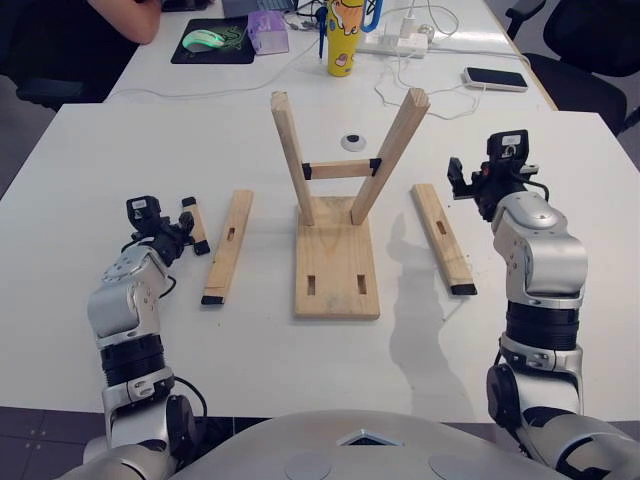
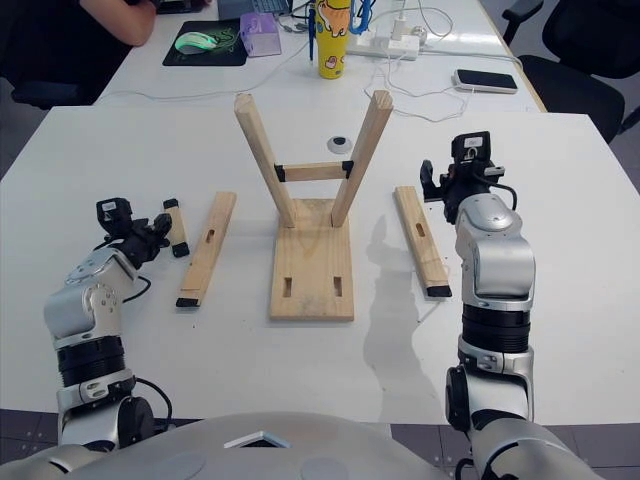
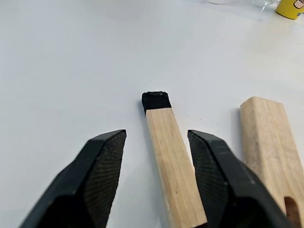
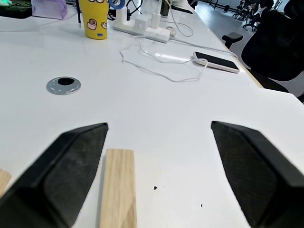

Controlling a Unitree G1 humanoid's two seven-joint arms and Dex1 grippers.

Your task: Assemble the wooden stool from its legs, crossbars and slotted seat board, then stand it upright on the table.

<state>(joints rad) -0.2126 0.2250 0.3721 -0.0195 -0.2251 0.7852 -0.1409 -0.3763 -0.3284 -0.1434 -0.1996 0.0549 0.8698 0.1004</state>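
The slotted seat board (image 1: 336,262) lies flat mid-table. Two legs (image 1: 291,155) stand slanted in its far slots, joined by a crossbar (image 1: 342,169); its two near slots are bare. A loose leg (image 1: 228,245) lies left of the board, another loose leg (image 1: 443,238) to its right. A short black-tipped crossbar (image 1: 196,225) lies at the far left. My left gripper (image 3: 156,135) is open low over the table, its fingers (image 3: 99,175) straddling this crossbar (image 3: 171,156). My right gripper (image 4: 159,127) is open wide just beyond the far end of the right leg (image 4: 118,185).
A grey cable grommet (image 1: 352,142) sits behind the standing legs. On the far table are a yellow cup (image 1: 343,40), a phone (image 1: 494,78), white cables and a power strip (image 1: 400,45), a purple box (image 1: 267,32) and a mouse on a mat (image 1: 205,40).
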